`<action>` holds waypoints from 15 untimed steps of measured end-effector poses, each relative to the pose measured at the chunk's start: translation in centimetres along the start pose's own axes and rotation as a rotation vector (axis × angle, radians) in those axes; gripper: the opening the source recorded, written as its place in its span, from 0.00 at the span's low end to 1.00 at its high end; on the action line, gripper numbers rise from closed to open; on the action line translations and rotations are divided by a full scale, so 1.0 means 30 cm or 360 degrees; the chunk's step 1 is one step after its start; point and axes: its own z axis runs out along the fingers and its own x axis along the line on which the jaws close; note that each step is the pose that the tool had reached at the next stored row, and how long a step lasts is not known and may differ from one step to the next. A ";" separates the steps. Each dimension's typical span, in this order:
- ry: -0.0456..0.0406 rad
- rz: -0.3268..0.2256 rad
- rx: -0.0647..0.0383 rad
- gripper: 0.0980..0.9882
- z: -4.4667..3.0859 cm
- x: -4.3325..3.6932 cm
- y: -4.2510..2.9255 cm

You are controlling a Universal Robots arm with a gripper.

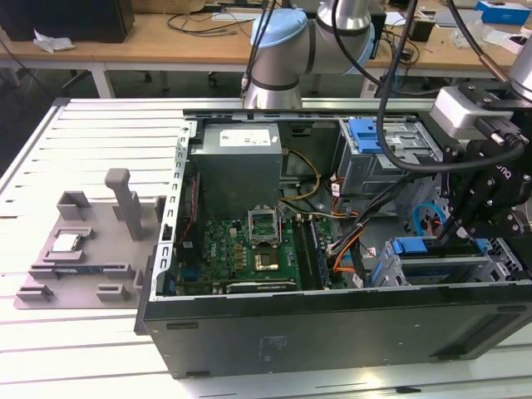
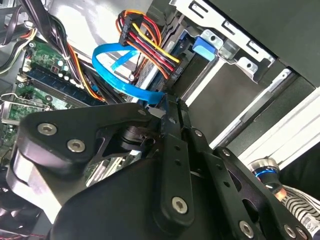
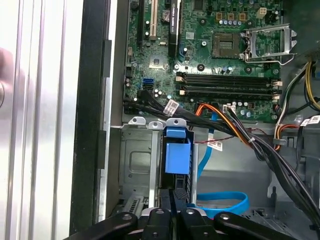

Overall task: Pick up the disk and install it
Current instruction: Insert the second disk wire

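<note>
While seated in its bay, the disk [image 3: 177, 157] touches the end effector [image 3: 172, 200].

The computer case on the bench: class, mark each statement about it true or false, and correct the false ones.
1. The computer case lies open, its motherboard exposed. True.
2. The gripper hovers over the grey fixture tray. False: it is down inside the case, at the drive cage on the exterior view's right.
3. In the first wrist view, the gripper's fingertips sit just at the blue rail of the disk in the cage. True.
4. The processor socket on the motherboard is covered by a fan. False: it is bare, its metal latch frame swung open.
</note>
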 end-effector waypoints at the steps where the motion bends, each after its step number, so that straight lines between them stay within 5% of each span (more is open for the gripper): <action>1: 0.0000 0.0000 0.0000 0.07 0.000 0.000 -0.003; 15: 0.0001 -0.0002 0.0000 0.07 0.009 -0.026 -0.011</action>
